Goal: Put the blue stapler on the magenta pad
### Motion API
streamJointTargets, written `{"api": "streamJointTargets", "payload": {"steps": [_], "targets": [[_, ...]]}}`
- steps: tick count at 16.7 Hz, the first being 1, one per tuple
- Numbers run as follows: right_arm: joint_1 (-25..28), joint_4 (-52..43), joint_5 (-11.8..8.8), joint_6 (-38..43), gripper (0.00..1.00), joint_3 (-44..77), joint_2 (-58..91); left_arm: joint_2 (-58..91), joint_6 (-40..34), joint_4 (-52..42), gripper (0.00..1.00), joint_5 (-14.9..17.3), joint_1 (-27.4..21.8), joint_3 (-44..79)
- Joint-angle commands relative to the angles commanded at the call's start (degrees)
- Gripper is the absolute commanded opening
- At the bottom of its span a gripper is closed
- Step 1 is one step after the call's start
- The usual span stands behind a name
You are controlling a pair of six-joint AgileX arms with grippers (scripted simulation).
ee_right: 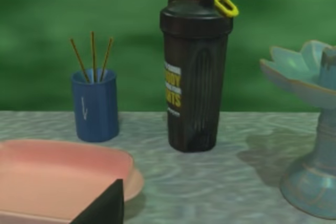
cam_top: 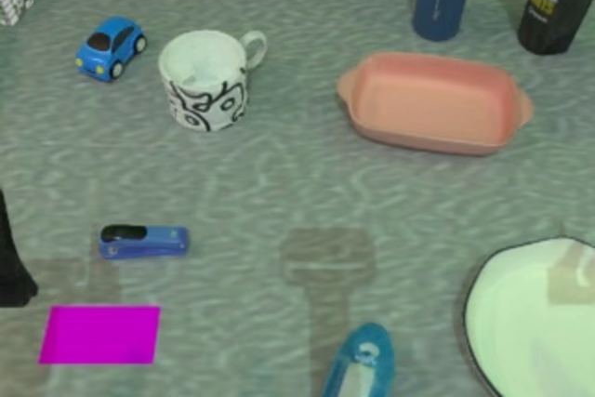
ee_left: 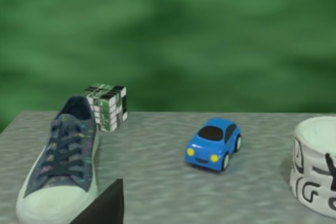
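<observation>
The stapler [cam_top: 143, 241] lies just at one o'clock of the pad [cam_top: 99, 334]. The mug [cam_top: 204, 78] stands at twelve of the stapler, the toy car [cam_top: 111, 46] at nine of the mug, the baking dish [cam_top: 434, 103] at three.

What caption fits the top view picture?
Blue stapler lies on the table just above the magenta pad, not yet picked up.

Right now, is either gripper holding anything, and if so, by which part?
Nothing is held. The blue stapler lies free on the table, apart from the magenta pad, with no gripper at it in the top view.
</observation>
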Motion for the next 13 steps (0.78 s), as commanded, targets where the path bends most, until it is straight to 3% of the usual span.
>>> {"api": "streamJointTargets", "payload": {"steps": [6,13], "targets": [[0.0,0.0,0.0,0.0,1.0,0.0,0.0,5.96,4.86,-4.45,1.0,0.09,-1.34,5.72],[0.0,0.0,0.0,0.0,1.0,0.0,0.0,39.09,25.94,-24.07,1.0,-0.06,-6.64,30.57]]}}
